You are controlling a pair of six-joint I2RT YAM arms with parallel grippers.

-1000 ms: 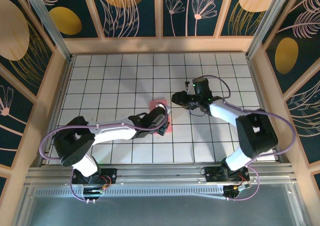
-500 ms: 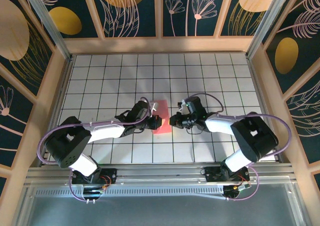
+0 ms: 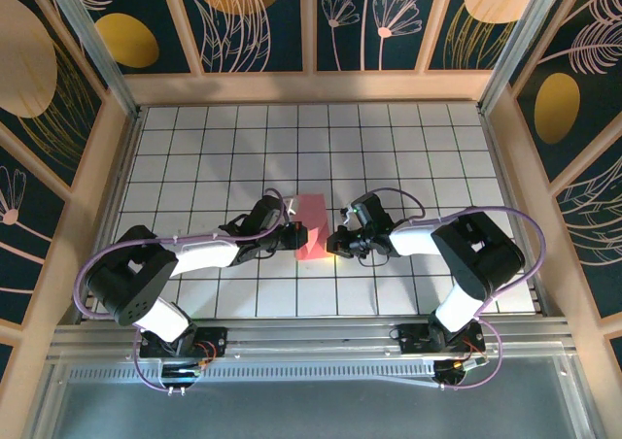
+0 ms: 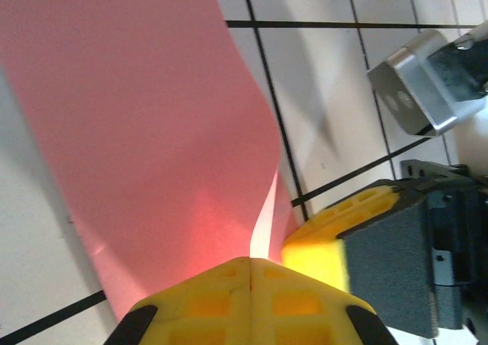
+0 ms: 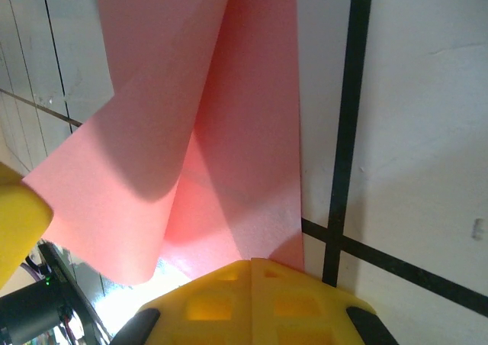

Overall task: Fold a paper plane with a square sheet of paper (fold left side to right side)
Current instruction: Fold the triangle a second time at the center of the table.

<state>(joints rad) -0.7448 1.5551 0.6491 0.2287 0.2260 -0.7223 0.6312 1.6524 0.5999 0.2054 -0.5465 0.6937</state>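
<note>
The square sheet of paper (image 3: 312, 223) is pink-red and lies partly folded over itself at the middle of the tiled table. My left gripper (image 3: 296, 237) is shut on its near left edge, and my right gripper (image 3: 333, 244) is shut on its near right edge, the two almost touching. In the left wrist view the sheet (image 4: 152, 131) runs up from the closed left gripper (image 4: 250, 259), one thin edge standing upright, with a yellow right fingertip (image 4: 335, 242) close beside it. In the right wrist view a loose layer of the sheet (image 5: 152, 146) curls above the shut right gripper (image 5: 252, 261).
White tiles with black lines (image 3: 224, 148) surround the paper on all sides. Wooden walls (image 3: 311, 86) ring the table, and an aluminium rail (image 3: 311, 337) runs along the near edge. Both arms lie low across the near tiles.
My right gripper came down from farther back to the paper's right edge and shut on it. My left gripper shifted slightly left, still at the sheet, and the paper has lifted into a curl.
</note>
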